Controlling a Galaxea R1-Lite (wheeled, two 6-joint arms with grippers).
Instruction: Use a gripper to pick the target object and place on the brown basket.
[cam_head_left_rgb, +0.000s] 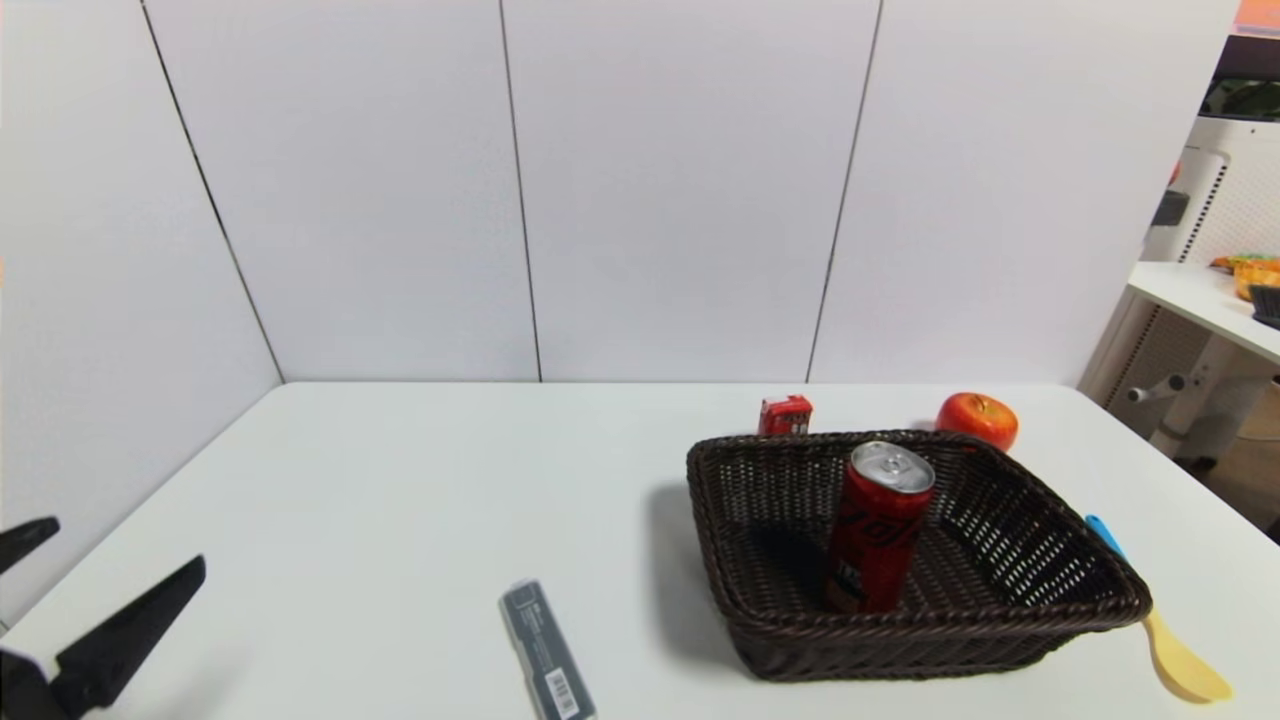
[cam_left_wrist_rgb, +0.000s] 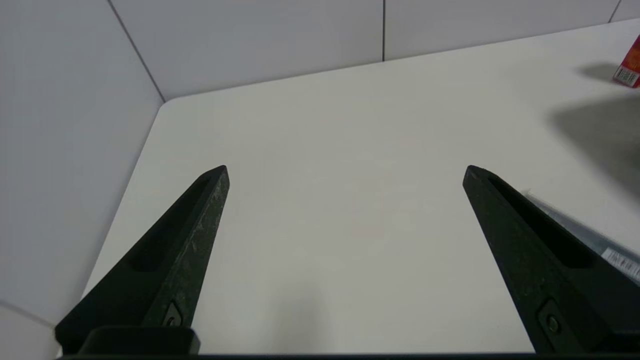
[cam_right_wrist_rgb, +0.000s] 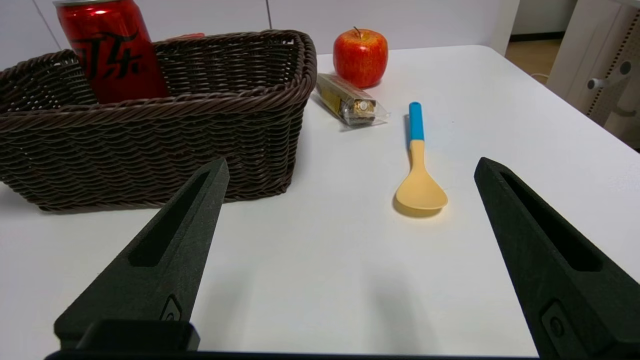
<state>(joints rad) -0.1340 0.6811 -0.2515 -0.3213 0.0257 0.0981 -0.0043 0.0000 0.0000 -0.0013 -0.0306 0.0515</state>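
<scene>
The tall red soda can (cam_head_left_rgb: 878, 530) with a silver top stands upright inside the brown wicker basket (cam_head_left_rgb: 1040, 585) on the right of the white table. Both also show in the right wrist view, the can (cam_right_wrist_rgb: 112, 52) behind the basket's near wall (cam_right_wrist_rgb: 150, 145). My left gripper (cam_head_left_rgb: 120, 565) is open and empty at the table's near left corner; in its own view the left gripper (cam_left_wrist_rgb: 345, 172) has only bare table between its fingers. My right gripper (cam_right_wrist_rgb: 350, 167) is open and empty, low over the table beside the basket, out of the head view.
A small red box (cam_head_left_rgb: 785, 415) and a red apple (cam_head_left_rgb: 977, 420) sit behind the basket. A yellow spoon with a blue handle (cam_right_wrist_rgb: 417, 175) and a wrapped gold bar (cam_right_wrist_rgb: 347, 100) lie to the basket's right. A grey bar (cam_head_left_rgb: 547, 650) lies near the front edge.
</scene>
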